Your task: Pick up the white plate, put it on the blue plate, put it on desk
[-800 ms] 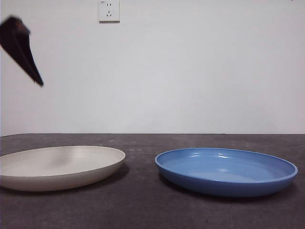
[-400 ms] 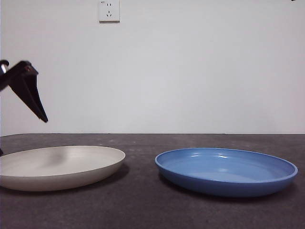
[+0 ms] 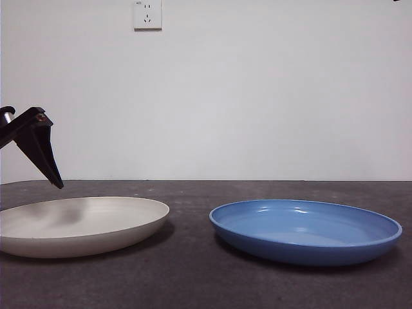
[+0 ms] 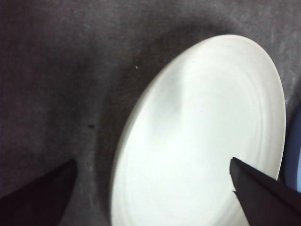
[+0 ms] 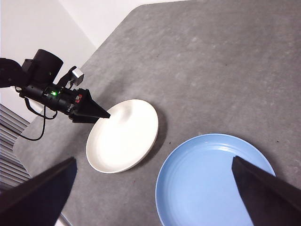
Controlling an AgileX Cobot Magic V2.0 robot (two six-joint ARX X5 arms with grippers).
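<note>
From my station, the front view gives me the left gripper [image 3: 48,170] only as a dark wedge entering at the left edge, its tip hanging above the outer part of the white plate [image 3: 80,224] without touching it. The left wrist view fills in what that misses: the jaws stand spread wide, one over bare counter [image 4: 56,84], the other over the plate's inside, with the white plate [image 4: 202,141] lying between them. The high right wrist view shows the left gripper [image 5: 91,112] pointing down at a slant over the plate's edge, a green light glowing on its body.

The white plate sits flat on the left of the counter [image 3: 193,270], the blue plate [image 3: 306,230] flat on the right, near it but apart, a strip of surface between them.

The right gripper [image 5: 150,188] hangs high above both plates, its jaws spread wide and empty; it does not appear in the front view.

The counter is dark grey and speckled. Behind it stands a plain white wall [image 3: 257,96] with a wall socket [image 3: 147,14].
</note>
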